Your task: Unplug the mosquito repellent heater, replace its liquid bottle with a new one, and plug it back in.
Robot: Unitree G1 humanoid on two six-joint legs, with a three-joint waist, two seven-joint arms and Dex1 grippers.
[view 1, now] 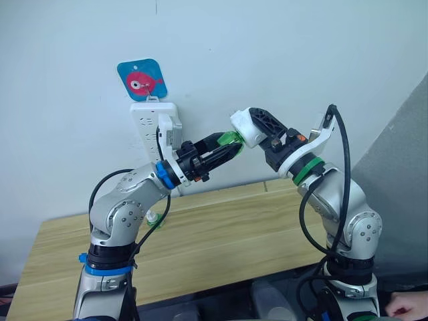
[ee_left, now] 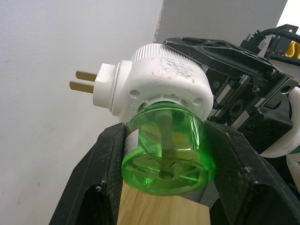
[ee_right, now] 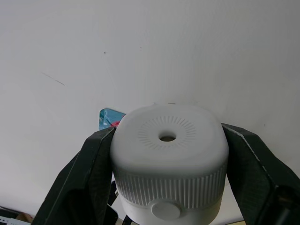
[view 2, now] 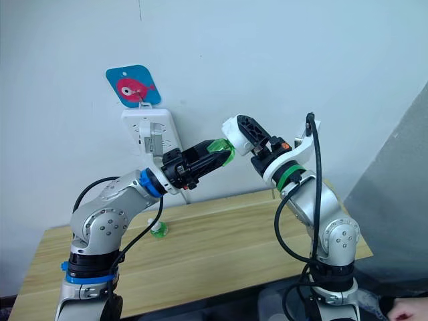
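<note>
The white mosquito repellent heater (view 1: 245,127) is held in the air in front of the wall, unplugged, its two prongs (ee_left: 84,80) bare. My right gripper (ee_right: 168,154) is shut on its ribbed body, vent hole facing the camera. A clear green liquid bottle (ee_left: 166,150) sits in the heater's underside. My left gripper (view 1: 231,148) is shut on this bottle, one finger (ee_left: 105,168) on each side. A second green bottle (view 2: 159,231) stands on the wooden table (view 1: 221,234) behind my left arm.
A white power strip (view 1: 157,124) hangs on the wall under a blue fish sticker (view 1: 142,81), just left of both grippers. A grey panel (view 1: 401,154) stands at the right. A person's hand (view 1: 404,306) shows at the bottom right corner.
</note>
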